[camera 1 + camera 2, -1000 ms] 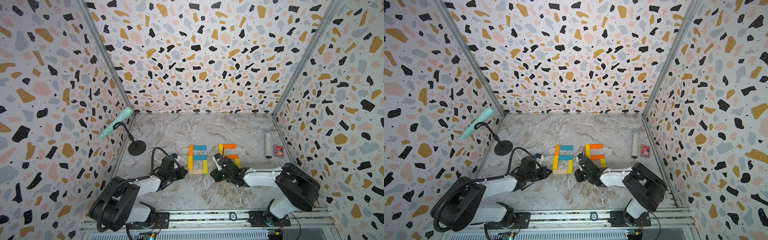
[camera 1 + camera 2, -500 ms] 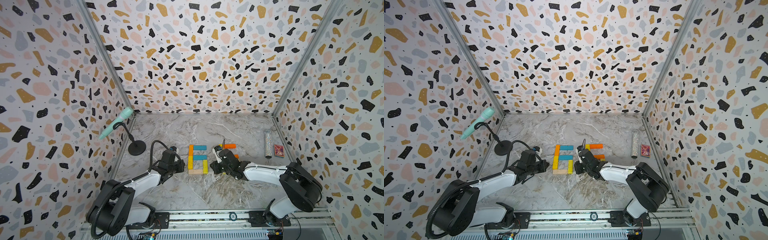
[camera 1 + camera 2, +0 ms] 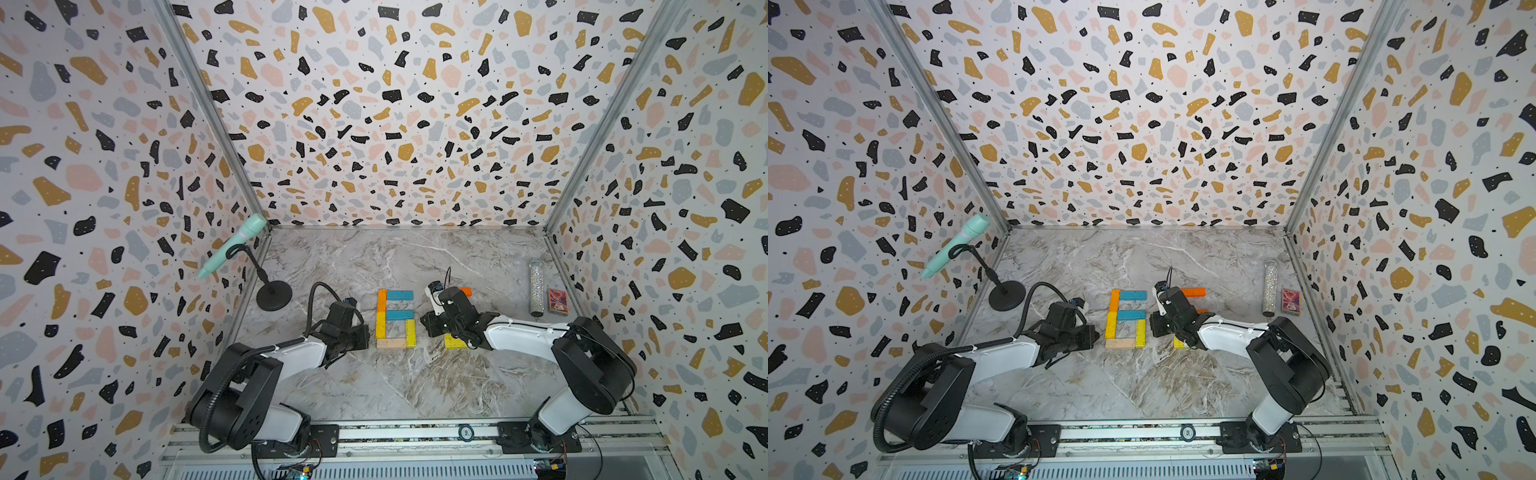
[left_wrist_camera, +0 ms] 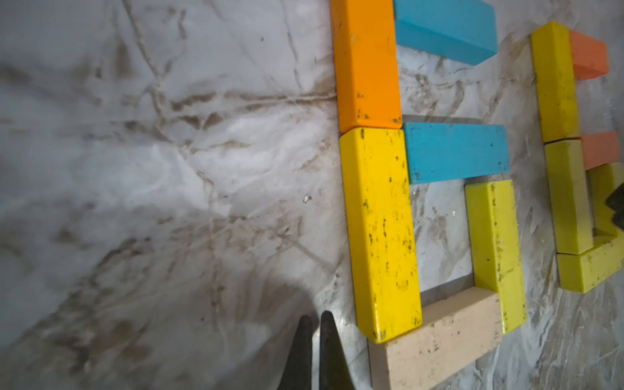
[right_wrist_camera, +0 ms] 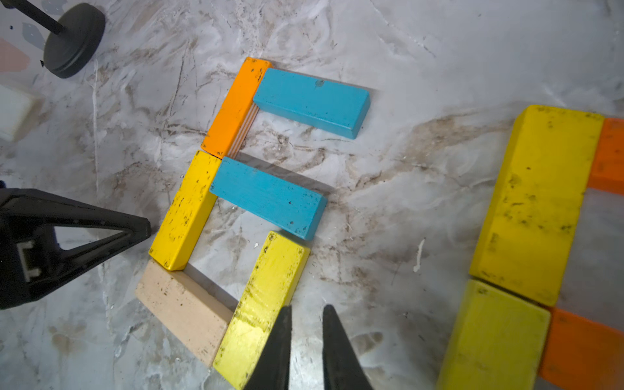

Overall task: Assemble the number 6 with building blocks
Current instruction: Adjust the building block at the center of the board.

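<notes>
Blocks (image 5: pixel 270 199) in number 6 (image 3: pixel 400 314): six

Left arm (image 3: pixel 299 353), right arm (image 3: pixel 519 334): white shells, black joints; black corrugated cable (image 3: pixel 239 362) on left; black tapered claw fingers (image 5: pixel 277 351), seemingly triangular cut-outs.

The number 6 (image 3: pixel 395 318) lies flat mid-table (image 3: pixel 374 386), a bit toward the front. Just right of it there's a second bunch of building blocks (image 3: pixel 1194 292), partly tucked under the right arm's wrist. The left gripper (image 3: pixel 365 337) sits just beside the 6's lower left corner. The right gripper (image 5: pixel 305 320) is down by its lower right plank, between the two bunches. Back left, by the wall, there's a microphone (image 3: pixel 232 245) on its stand (image 3: pixel 273 295). Over by the right wall is a tube (image 3: pixel 536 293), with a card box (image 3: pixel 558 301) just right of it.
</notes>
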### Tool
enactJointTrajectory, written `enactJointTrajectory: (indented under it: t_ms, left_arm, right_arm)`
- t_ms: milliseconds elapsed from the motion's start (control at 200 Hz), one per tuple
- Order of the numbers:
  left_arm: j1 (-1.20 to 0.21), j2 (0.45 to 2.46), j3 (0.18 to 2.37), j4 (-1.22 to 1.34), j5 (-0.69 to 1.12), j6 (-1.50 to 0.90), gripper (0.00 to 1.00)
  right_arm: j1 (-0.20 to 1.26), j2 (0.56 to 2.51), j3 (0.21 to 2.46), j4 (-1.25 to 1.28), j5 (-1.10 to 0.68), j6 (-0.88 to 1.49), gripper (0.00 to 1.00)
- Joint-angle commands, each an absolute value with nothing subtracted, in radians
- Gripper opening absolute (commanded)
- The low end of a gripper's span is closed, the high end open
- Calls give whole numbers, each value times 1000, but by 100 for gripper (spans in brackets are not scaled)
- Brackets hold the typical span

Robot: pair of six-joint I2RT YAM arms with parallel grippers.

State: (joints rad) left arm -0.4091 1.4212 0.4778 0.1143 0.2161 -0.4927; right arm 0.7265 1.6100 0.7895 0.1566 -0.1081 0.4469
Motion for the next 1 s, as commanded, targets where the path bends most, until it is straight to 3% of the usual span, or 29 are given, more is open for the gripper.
enactJointTrajectory:
  t_ms: [0, 991]
  left_arm:
    - [-406, 1444, 501, 140, 251, -477, 0]
    - [-405, 1462, 478, 161, 289, -497, 0]
  right_arm:
    - [715, 1621, 828, 148, -122, 431, 20]
    - [681, 1612, 823, 143, -120, 407, 20]
